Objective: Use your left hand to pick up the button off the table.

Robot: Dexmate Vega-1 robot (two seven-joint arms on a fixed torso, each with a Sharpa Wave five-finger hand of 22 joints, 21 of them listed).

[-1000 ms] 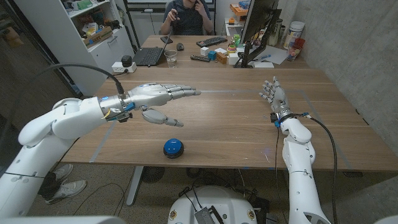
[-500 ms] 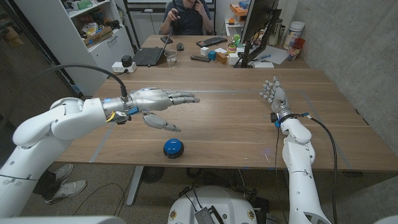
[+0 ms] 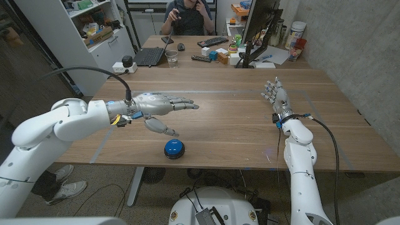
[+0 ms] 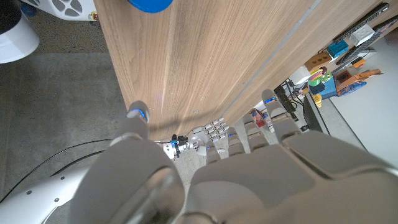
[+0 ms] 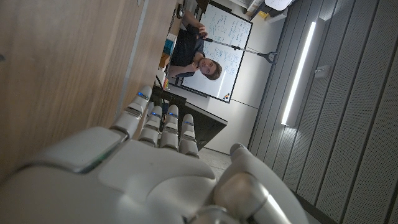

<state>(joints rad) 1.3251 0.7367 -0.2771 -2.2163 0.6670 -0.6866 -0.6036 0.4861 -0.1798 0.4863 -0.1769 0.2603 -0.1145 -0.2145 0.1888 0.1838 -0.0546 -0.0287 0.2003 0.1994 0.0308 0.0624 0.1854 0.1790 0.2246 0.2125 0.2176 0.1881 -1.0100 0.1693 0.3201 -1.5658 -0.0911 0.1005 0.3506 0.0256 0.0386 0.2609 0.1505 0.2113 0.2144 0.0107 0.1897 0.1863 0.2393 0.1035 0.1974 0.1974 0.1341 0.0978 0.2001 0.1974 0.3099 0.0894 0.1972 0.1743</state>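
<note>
Round, glossy blue button w/ dark base sits near front edge of wood-grain table. Left hand hovers above & behind it, fingers stretched out close together, thumb angled down, holding nothing. Right hand stands upright far right, fingers loosely apart, empty.

No text, label, brand or number can be read in any of the views. The whiteboard in the upper middle of the right wrist view carries handwriting, but it is too small and blurred to make out. The bottles and boxes on the far desk at the upper right of the head view bear patches of colour that may be labels, and none of them is legible.
</note>
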